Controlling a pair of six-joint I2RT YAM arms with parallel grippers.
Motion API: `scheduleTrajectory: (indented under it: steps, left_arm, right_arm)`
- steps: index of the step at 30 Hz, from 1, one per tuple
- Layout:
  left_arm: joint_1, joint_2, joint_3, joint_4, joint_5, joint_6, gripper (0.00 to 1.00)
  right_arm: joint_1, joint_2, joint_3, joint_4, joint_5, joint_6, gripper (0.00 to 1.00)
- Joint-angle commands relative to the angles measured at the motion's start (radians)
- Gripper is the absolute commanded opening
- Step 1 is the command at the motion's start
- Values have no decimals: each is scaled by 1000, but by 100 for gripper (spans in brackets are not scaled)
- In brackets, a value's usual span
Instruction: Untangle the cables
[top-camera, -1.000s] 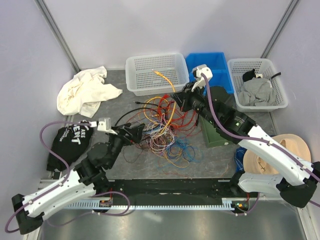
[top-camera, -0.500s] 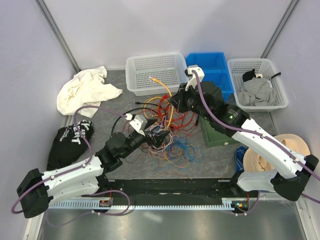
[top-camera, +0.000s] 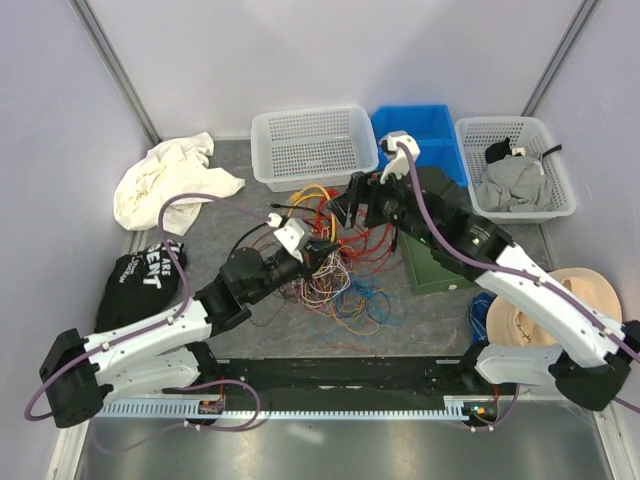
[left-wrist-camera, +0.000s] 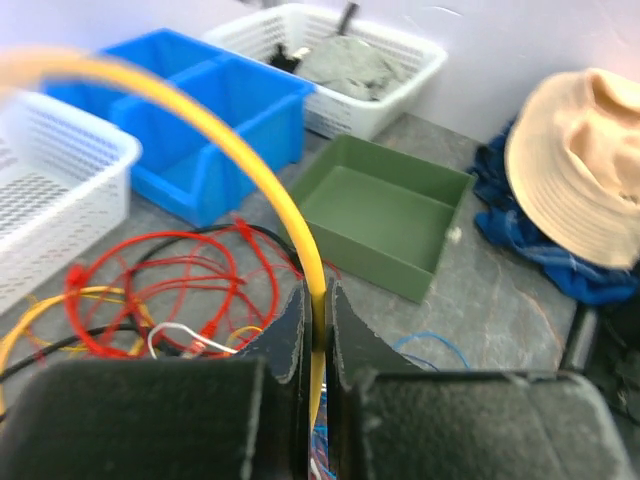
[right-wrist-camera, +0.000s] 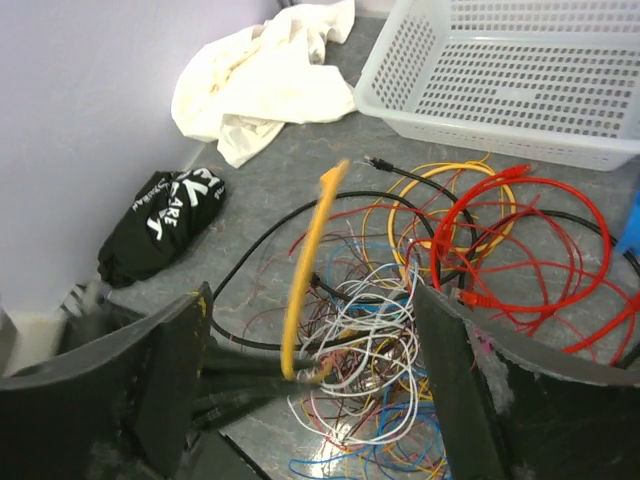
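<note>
White cloth (top-camera: 170, 185) far left, at the rear. Left gripper (left-wrist-camera: 315, 325) pinched tight on one yellow cable (left-wrist-camera: 240, 140), which arcs up from the pile. Cables (top-camera: 335, 270) lie tangled mid-table, in front of the white basket (top-camera: 312, 145). Right gripper (right-wrist-camera: 320, 350) hovers over the tangle's rear edge, jaws spread wide, holding nothing. Green tray (top-camera: 425, 275) just right of the pile.

Left arm (top-camera: 150, 345): stretched low from near-left base, reaching forward and to the right. Left end effector (top-camera: 322, 246): fingers pressed together, pinching yellow cable (left-wrist-camera: 255, 170) between tips. Right arm (top-camera: 530, 290): bent, forearm angled away and to the left from near-right base. Right end effector (top-camera: 350, 208): fingers spread wide, gripping nothing, near left end effector, just beyond it.
</note>
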Motion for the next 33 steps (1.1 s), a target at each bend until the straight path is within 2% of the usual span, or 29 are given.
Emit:
scheduleTrajectory:
  steps: [1, 4, 5, 7, 10, 13, 20, 25, 30, 31, 33]
  left_arm:
    - [0, -13, 216, -163, -191, -15, 2]
    - [30, 33, 389, -304, -245, -142, 2]
    - [49, 47, 470, -393, -244, -216, 2]
    - [66, 81, 534, -450, -215, -280, 2]
    - [108, 95, 586, -461, -140, -391, 2]
    - [161, 102, 601, -440, -49, -495, 2]
    - [224, 157, 747, -516, 69, -587, 2]
    - [226, 165, 767, -513, 98, -615, 2]
    - [226, 165, 770, -509, 120, -629, 2]
    - [226, 168, 775, -509, 126, -632, 2]
    - [226, 174, 781, -509, 134, -637, 2]
  right_arm:
    - [-4, -155, -87, 83, 86, -22, 94]
    - [-4, -276, -236, 183, 118, -34, 98]
    - [-2, -333, -326, 217, 106, -35, 98]
    - [-4, -380, -414, 308, 81, -20, 98]
    - [-4, -427, -602, 445, -1, 29, 98]
    - [-4, -413, -677, 551, -70, 57, 97]
    - [-4, -318, -710, 717, -110, 83, 97]
    - [-1, -191, -698, 804, -218, 110, 95]
    - [13, -96, -725, 886, -242, 133, 92]
    - [15, -62, -728, 921, -247, 139, 91]
    - [27, -31, -730, 959, -244, 143, 80]
